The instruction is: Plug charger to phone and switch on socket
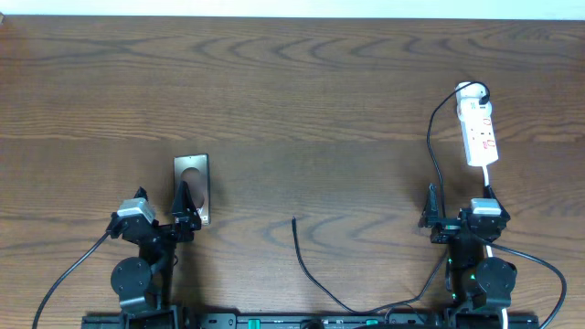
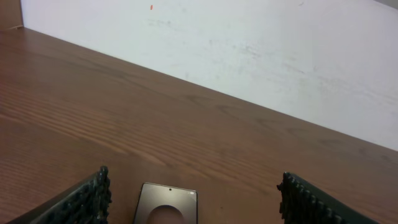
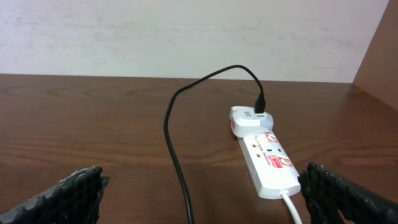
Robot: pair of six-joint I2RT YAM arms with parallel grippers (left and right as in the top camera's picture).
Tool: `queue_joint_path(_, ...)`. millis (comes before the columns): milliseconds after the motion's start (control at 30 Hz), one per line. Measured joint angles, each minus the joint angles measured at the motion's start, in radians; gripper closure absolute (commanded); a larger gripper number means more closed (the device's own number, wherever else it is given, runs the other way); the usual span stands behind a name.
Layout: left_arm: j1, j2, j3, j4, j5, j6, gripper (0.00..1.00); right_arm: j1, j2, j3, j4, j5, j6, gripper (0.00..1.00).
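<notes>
Overhead view: left gripper [image 2: 194, 186] gapes empty over the near end of the phone [image 1: 192, 167], likely to steady it. Right gripper [image 3: 202, 196], also wide open and empty, faces the power strip [image 1: 479, 128]. Between the arms, the charger cable [image 1: 306, 265] lies unplugged.

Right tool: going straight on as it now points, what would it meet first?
Probably the white wall at the back, passing above the white elongated power strip, slightly right of centre; the thin black cable runs alongside. Depth is unclear.
</notes>
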Motion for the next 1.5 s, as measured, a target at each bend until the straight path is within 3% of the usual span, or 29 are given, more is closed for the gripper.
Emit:
queue_joint_path(767, 0.000, 0.038, 0.077, -0.069, 0.060, 0.000, 0.16, 0.000, 0.000, 0.000, 0.000, 0.000, 0.000, 0.01)
queue_joint_path(1167, 0.000, 0.494, 0.459, -0.180, 0.116, 0.110, 0.16, 0.000, 0.000, 0.000, 0.000, 0.000, 0.000, 0.01)
queue_joint_path(1500, 0.000, 0.927, 0.896, -0.480, 0.172, 0.273, 0.16, 0.000, 0.000, 0.000, 0.000, 0.001, 0.000, 0.01)
